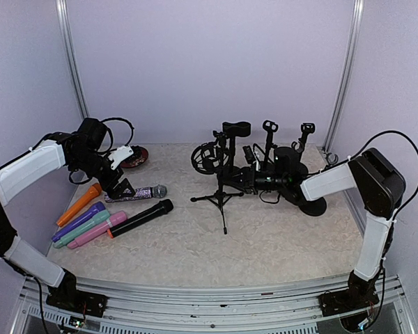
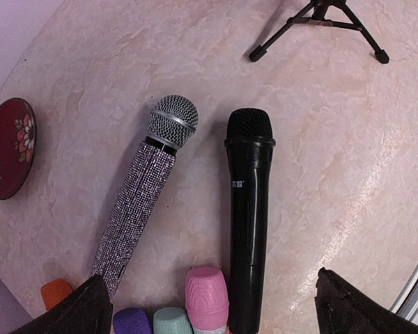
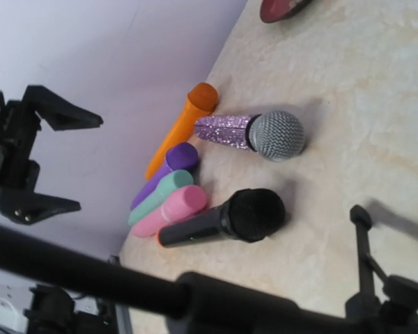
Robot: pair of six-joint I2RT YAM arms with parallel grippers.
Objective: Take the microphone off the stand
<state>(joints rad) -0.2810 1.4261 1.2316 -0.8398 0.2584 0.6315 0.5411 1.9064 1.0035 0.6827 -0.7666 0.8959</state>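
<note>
Progress: removal is not yet looking done. The microphone (image 1: 232, 147), which I am judging to be the dark upright body near the top of the tripod stand (image 1: 221, 198), is sitting on that stand among other black stands at centre right. My right gripper (image 1: 253, 179) is lying level just beside the stand's pole. Black on black, its jaws are standing slightly apart, but I cannot tell whether they are holding anything. The right wrist view is showing the loose microphones and my left gripper beyond a blurred dark bar (image 3: 216, 296), probably the pole. My left gripper (image 2: 216, 306) is hanging wide open and empty above the loose microphones (image 2: 249, 209). Gripping, freeing and lifting are remaining. Orientation: the long axis is seeming near upright, head uppermost, though the outline is too dark for certainty.
</note>
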